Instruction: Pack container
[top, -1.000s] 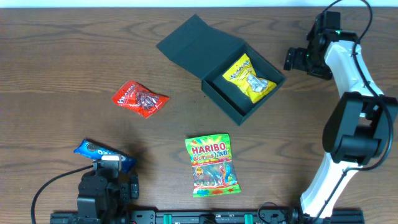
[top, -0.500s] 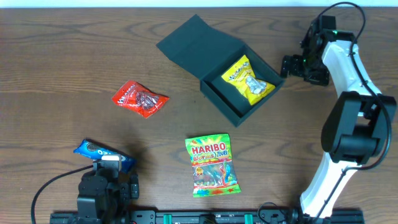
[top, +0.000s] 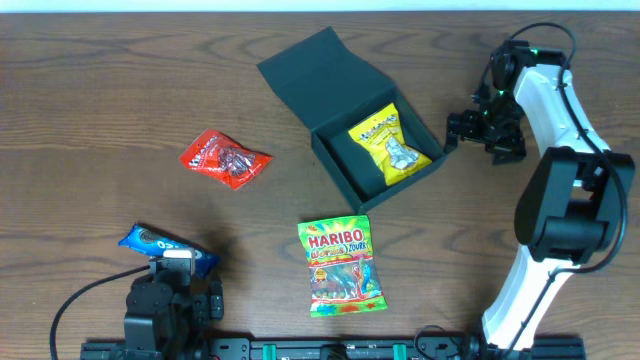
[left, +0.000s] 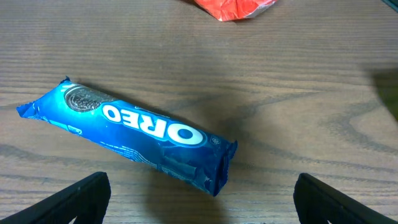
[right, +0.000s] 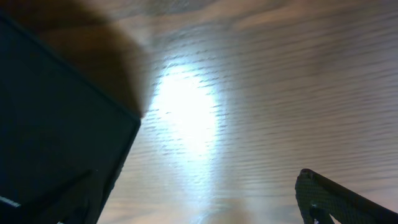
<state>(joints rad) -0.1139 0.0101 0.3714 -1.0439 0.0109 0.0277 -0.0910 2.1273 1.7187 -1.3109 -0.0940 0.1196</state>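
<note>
Dark wood tabletop (top: 100, 100) from overhead: the matte teal-black square cardboard container (top: 318, 78) lies open right of centre with a crinkled yellow snack packet (top: 390, 148) inside. My right gripper (top: 460, 128) sits just beside its corner, probably to push and turn it. Left wrist: my left gripper (left: 199, 199) hangs spread over the blue Oreo biscuit pack (left: 134, 134). Right wrist: the container's wall is close, fingers apart, nothing held.

On the brown wooden table (top: 100, 90) a Haribo bag (top: 341, 265) lies flat, face up. From it, a crinkled red packet (top: 225, 159) sits at ten o'clock, well apart; a blue Oreo pack (left: 127, 135) lies slantwise at nine o'clock; a yellow packet (top: 393, 147) lies at one o'clock.
</note>
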